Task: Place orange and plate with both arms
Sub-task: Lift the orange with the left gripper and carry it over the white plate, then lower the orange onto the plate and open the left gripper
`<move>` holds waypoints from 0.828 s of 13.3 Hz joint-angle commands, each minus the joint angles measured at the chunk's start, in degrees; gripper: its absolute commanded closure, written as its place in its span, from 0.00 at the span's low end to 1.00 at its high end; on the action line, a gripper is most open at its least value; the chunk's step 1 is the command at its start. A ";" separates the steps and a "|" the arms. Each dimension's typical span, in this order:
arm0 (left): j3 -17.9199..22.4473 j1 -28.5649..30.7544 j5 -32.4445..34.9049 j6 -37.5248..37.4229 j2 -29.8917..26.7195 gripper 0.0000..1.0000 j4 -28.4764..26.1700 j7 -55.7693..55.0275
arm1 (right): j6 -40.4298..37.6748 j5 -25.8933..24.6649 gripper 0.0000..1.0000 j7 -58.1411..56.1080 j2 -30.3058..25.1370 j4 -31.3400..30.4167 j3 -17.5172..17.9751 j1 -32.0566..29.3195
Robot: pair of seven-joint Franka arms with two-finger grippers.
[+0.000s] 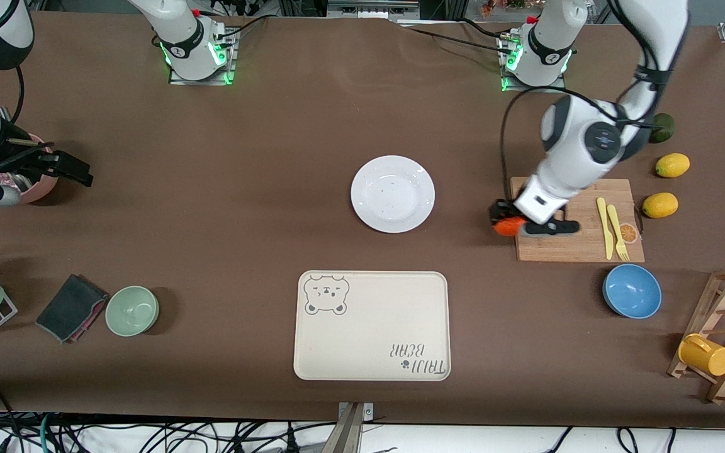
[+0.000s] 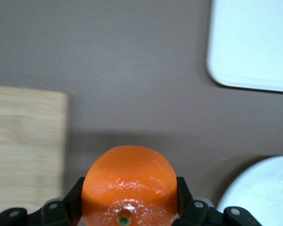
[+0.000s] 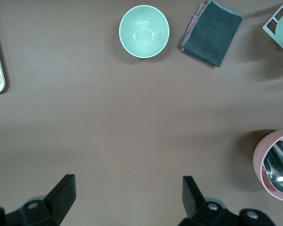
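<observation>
Fingers of the left gripper (image 2: 127, 207) clench the orange (image 2: 129, 186) over the cutting board's (image 1: 579, 220) edge nearest the plate (image 1: 393, 194). Carrying is under way; next, I judge, it travels over the plate. Right gripper (image 3: 127, 197) waits, spread, near the pink cup (image 3: 276, 165), partly cut off.

the only words that can be read are on the cream tray (image 1: 372, 325), which lies nearer the front camera than the white plate (image 1: 393, 194). in one corner it says "taiji bear" in grey letters, printed upside down as the front view shows it, with a small paw mark beside them. the corner diagonally across carries a drawn bear face, without words.
</observation>
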 commanded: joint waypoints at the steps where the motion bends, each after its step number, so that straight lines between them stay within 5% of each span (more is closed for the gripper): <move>1: -0.59 -8.80 -1.35 -0.35 1.44 1.00 3.39 -11.85 | -0.73 0.83 0.00 -0.29 -0.05 0.46 0.39 -0.51; 6: -0.50 -21.74 -0.73 -0.17 8.74 1.00 10.95 -26.03 | -0.73 0.83 0.00 -0.29 -0.05 0.46 0.30 -0.51; 11: -0.50 -25.01 1.90 -0.17 12.78 0.94 10.35 -29.92 | -0.73 0.83 0.00 -0.29 -0.05 0.38 0.30 -0.51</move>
